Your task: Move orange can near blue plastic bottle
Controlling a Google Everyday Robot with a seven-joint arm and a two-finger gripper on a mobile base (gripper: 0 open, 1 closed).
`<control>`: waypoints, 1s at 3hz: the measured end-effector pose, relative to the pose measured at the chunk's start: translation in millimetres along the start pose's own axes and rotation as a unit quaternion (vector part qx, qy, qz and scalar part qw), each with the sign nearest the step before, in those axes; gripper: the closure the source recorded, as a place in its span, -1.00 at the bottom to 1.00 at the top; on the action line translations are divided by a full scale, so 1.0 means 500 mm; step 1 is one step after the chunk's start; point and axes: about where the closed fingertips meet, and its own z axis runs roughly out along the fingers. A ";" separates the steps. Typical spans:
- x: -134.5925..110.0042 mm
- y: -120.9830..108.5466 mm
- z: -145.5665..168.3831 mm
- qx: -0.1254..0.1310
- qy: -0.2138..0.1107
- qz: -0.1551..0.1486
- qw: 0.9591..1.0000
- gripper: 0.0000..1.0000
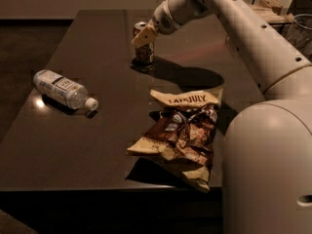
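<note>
The orange can (pixel 145 54) stands upright at the far middle of the dark table (pixel 97 38), its silver top showing. My gripper (pixel 143 38) reaches in from the upper right and is closing around the can's upper part, with one pale finger (pixel 146 33) across its front. The blue plastic bottle (pixel 62 88) lies on its side at the left of the table, white cap pointing right toward the front. The can is well apart from the bottle, farther back and to the right.
A crumpled brown and tan chip bag (pixel 181 130) lies at the front middle, between the can and the table's front edge. My arm (pixel 243 28) spans the right side. Clutter (pixel 273 9) stands at the back right.
</note>
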 end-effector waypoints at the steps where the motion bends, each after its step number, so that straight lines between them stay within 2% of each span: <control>1: -0.021 0.056 0.008 -0.031 -0.007 -0.021 0.999 0.87; 2: -0.053 0.128 0.016 -0.070 -0.021 -0.045 0.996 1.00; 3: -0.091 0.204 0.030 -0.118 -0.039 -0.068 0.990 1.00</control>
